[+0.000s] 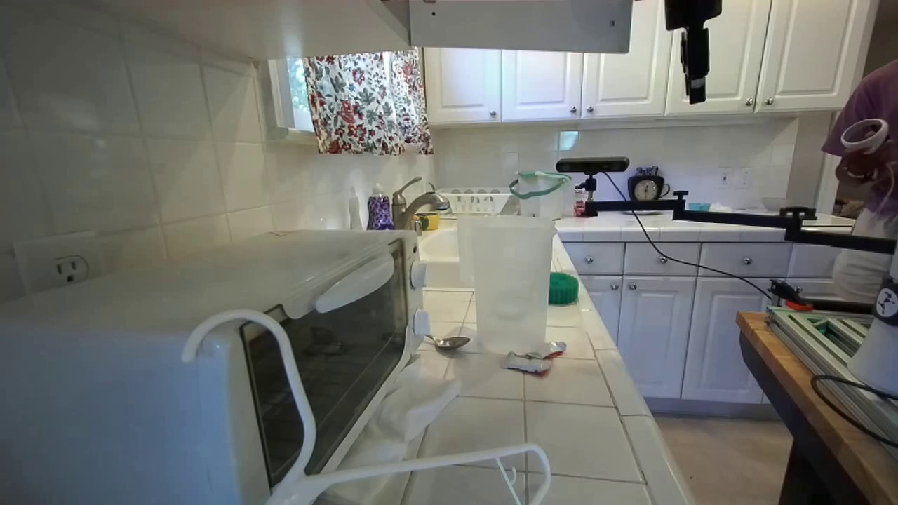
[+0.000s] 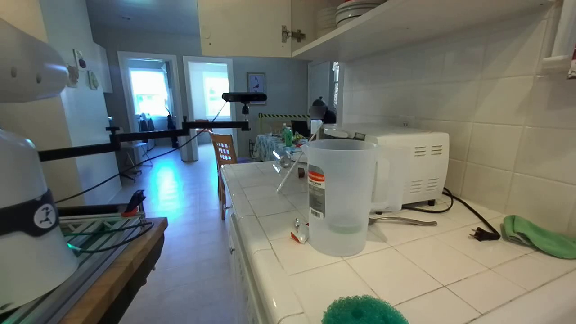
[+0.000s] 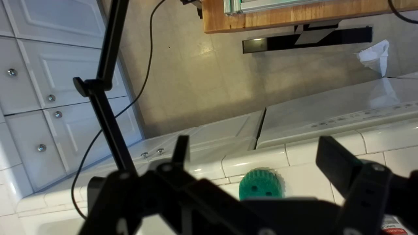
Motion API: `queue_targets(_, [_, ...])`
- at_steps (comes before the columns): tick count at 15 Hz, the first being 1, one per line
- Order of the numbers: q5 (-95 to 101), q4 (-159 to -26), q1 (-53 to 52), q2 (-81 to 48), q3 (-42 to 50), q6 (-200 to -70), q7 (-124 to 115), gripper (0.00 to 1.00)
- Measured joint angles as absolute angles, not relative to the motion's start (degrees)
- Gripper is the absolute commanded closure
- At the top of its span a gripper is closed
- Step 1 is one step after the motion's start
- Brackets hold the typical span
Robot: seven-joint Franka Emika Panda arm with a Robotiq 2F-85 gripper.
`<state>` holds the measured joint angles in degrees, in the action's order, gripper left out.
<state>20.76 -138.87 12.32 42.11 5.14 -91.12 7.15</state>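
Observation:
My gripper (image 3: 256, 151) stands open high above the tiled counter, its two black fingers wide apart with nothing between them. In an exterior view the gripper (image 1: 695, 85) hangs at the top, well clear of everything below. Beneath it in the wrist view sits a round green scrubber (image 3: 260, 184) with a face, partly hidden by the gripper body; in an exterior view the scrubber (image 2: 364, 310) is cut off by the bottom edge. A tall frosted pitcher (image 2: 342, 193) with a red and grey label stands upright on the counter; behind the pitcher (image 1: 512, 280) the scrubber partly shows.
Beside the pitcher lie a spoon (image 1: 449, 343) and a torn wrapper (image 1: 530, 361). A white toaster oven (image 1: 140, 294), a white hanger (image 1: 302, 400) and a green cloth (image 2: 540, 236) are also on the counter. A black camera arm (image 3: 111, 130) reaches across. A person (image 1: 870, 140) stands at the right.

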Motion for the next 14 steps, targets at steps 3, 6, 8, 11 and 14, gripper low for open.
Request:
queue_targets(3, [20.8, -138.9, 12.3, 42.1, 5.1, -91.1, 7.2, 0.00])
queue_targets(6, [20.8, -138.8, 11.8, 42.3, 5.2, -90.9, 6.7, 0.00])
queue_targets(8, [20.8, -138.4, 10.2, 43.2, 4.5, -91.7, 6.5, 0.00])
queue_targets(11, [20.3, -137.3, 5.6, 45.3, 1.9, -92.3, 6.5, 0.00])
queue_targets(14, [18.7, -138.1, 0.8, 47.1, -1.2, -90.9, 6.2, 0.00])
